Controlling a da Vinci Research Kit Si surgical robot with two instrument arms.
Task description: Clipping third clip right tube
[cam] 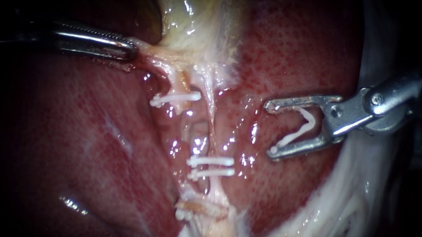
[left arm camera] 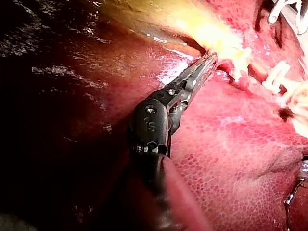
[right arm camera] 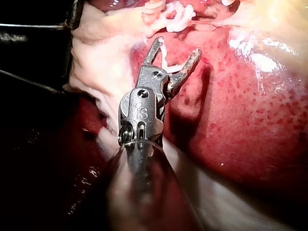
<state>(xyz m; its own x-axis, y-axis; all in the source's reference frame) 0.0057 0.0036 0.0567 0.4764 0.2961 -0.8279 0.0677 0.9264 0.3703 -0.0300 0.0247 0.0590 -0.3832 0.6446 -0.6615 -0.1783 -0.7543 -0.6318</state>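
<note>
left instrument (cam: 131,49): tool clamped on pale tissue (cam: 155,51) | right instrument (cam: 270,128): tool spread wide, white clip (cam: 294,136) sitting against both jaws, over the liver (cam: 285,56) | right tube (cam: 212,118): near that clip, not touching, already wearing two clips (cam: 210,161)

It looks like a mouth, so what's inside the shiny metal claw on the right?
A bent white clip sits inside the right instrument's silver metal end effector, touching both sides. Behind it shows spotty red liver. The liver under the metal itself is covered.
</note>
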